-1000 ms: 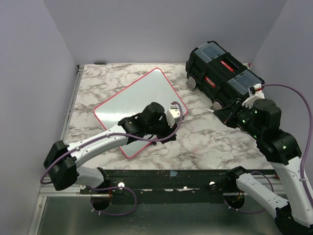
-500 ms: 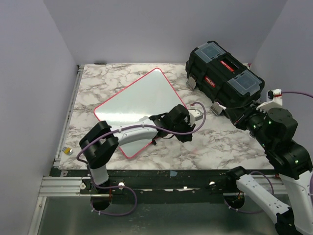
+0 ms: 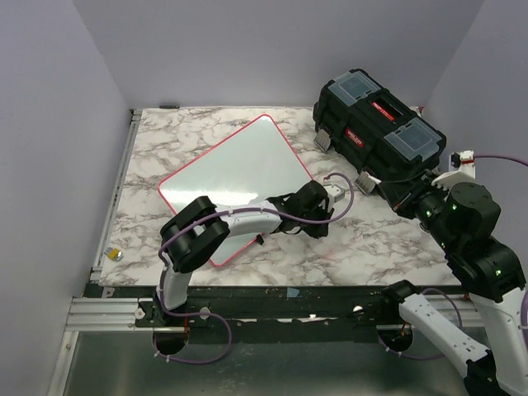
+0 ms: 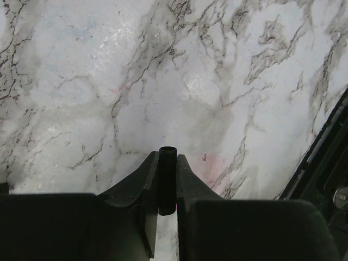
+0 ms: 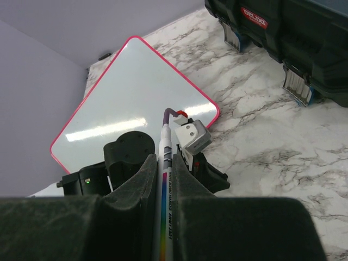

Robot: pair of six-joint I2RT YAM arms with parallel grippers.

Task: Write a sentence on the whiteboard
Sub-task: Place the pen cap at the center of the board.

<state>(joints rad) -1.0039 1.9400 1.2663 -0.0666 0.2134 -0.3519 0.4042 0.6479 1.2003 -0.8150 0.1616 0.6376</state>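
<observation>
The whiteboard (image 3: 239,165) lies tilted on the marble table, white with a red-pink rim, also in the right wrist view (image 5: 136,92). Its visible surface is blank; the sentence is not in view. My left gripper (image 4: 167,155) is shut on a short black marker cap (image 4: 167,182), pointing down at bare marble just right of the board's near corner (image 3: 323,213). My right gripper (image 5: 166,163) is shut on a white marker (image 5: 165,187) with a rainbow stripe, held above the table by the toolbox (image 3: 398,195), its tip aimed at the left wrist.
A black toolbox (image 3: 375,124) stands at the back right, close to the right arm. The left arm's links lie across the board's near edge. A small yellow object (image 3: 114,254) sits at the table's left front edge.
The left arm swung right, carrying its gripper off the board onto the marble beside it. The right arm drew back to the right a second ago, then held still.
</observation>
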